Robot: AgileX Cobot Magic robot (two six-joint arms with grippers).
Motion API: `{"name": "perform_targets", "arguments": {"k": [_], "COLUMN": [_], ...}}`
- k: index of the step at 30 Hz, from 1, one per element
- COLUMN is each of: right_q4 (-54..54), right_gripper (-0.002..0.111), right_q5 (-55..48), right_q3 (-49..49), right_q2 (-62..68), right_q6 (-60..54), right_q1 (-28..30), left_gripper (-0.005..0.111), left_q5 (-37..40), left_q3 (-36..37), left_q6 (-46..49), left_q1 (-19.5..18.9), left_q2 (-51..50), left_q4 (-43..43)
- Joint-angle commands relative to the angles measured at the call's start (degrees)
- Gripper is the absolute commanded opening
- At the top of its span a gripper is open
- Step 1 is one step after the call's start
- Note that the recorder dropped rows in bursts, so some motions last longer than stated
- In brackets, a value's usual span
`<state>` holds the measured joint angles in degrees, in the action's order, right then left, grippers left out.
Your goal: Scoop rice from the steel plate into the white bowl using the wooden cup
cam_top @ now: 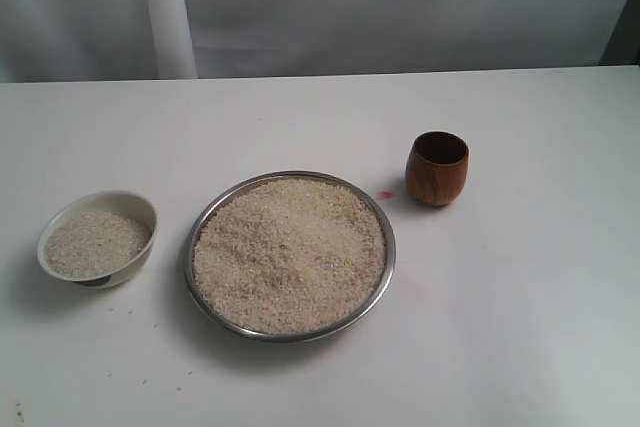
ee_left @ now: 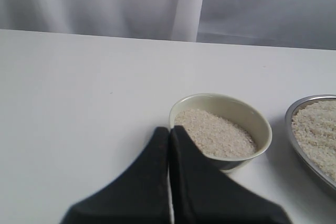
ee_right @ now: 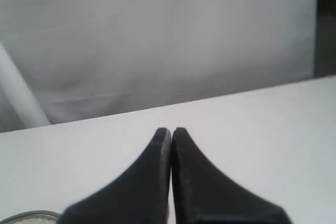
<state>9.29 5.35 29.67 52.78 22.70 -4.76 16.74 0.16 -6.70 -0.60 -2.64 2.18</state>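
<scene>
The steel plate [cam_top: 384, 277] sits mid-table, heaped with rice [cam_top: 290, 252]. To its left stands the white bowl [cam_top: 140, 210], partly filled with rice [cam_top: 95, 243]. The wooden cup [cam_top: 437, 169] stands upright and empty to the plate's right. Neither gripper shows in the exterior view. In the left wrist view my left gripper [ee_left: 169, 129] is shut on nothing, its tips just short of the white bowl [ee_left: 262, 124], with the steel plate's rim [ee_left: 292, 116] at the edge. My right gripper [ee_right: 171, 130] is shut and empty over bare table; the cup is out of its view.
A small red mark [cam_top: 387, 194] lies on the white table between plate and cup. Several stray grains [cam_top: 150, 377] are scattered near the front left. A white curtain [cam_top: 400, 7] hangs behind the table's far edge.
</scene>
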Motion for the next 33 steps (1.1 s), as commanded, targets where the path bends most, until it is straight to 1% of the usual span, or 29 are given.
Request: {"name": "perform_targets", "arguments": {"k": [1, 3, 5, 9, 13, 18, 22, 28, 31, 33], "right_q4": [11.12, 12.42, 11.41, 4.61, 3.78, 3.59, 3.59, 3.59, 3.59, 3.59], "right_gripper": [0.0, 0.0, 0.0, 0.0, 0.0, 0.0, 0.0, 0.0, 0.0, 0.0], "right_q5": [11.79, 16.79, 19.34, 20.46, 24.19, 31.82, 33.07, 33.43, 37.56, 37.88], "right_q3": [0.15, 0.15, 0.15, 0.15, 0.15, 0.15, 0.15, -0.31, -2.98, -4.2], "right_q2": [4.71, 7.65, 10.69, 19.12, 27.83, 36.82, 42.93, 47.38, 47.38, 47.38], "right_q6": [-0.06, -2.27, -4.09, -11.97, -12.48, -12.86, -14.99, -14.99, -14.99, -15.67], "right_q1": [-5.1, -7.12, -8.13, -9.37, -9.87, -11.54, -11.92, -11.92, -11.92, -11.92], "left_gripper": [0.0, 0.0, 0.0, 0.0, 0.0, 0.0, 0.0, 0.0, 0.0, 0.0], "left_q5": [-0.38, -0.38, -0.38, -0.38, -0.38, -0.38, -0.38, -0.38, -0.38, -0.38], "left_q3": [-0.16, -0.16, -0.16, -0.16, -0.16, -0.16, -0.16, -0.16, -0.16, -0.16], "left_q6": [-0.31, -0.31, -0.31, -0.31, -0.31, -0.31, -0.31, -0.31, -0.31, -0.31], "left_q1": [-0.08, -0.08, -0.08, -0.08, -0.08, -0.08, -0.08, -0.08, -0.08, -0.08], "left_q2": [-0.2, -0.2, -0.2, -0.2, -0.2, -0.2, -0.2, -0.2, -0.2, -0.2], "left_q4": [-0.28, -0.28, -0.28, -0.28, -0.28, -0.28, -0.28, -0.28, -0.28, -0.28]}}
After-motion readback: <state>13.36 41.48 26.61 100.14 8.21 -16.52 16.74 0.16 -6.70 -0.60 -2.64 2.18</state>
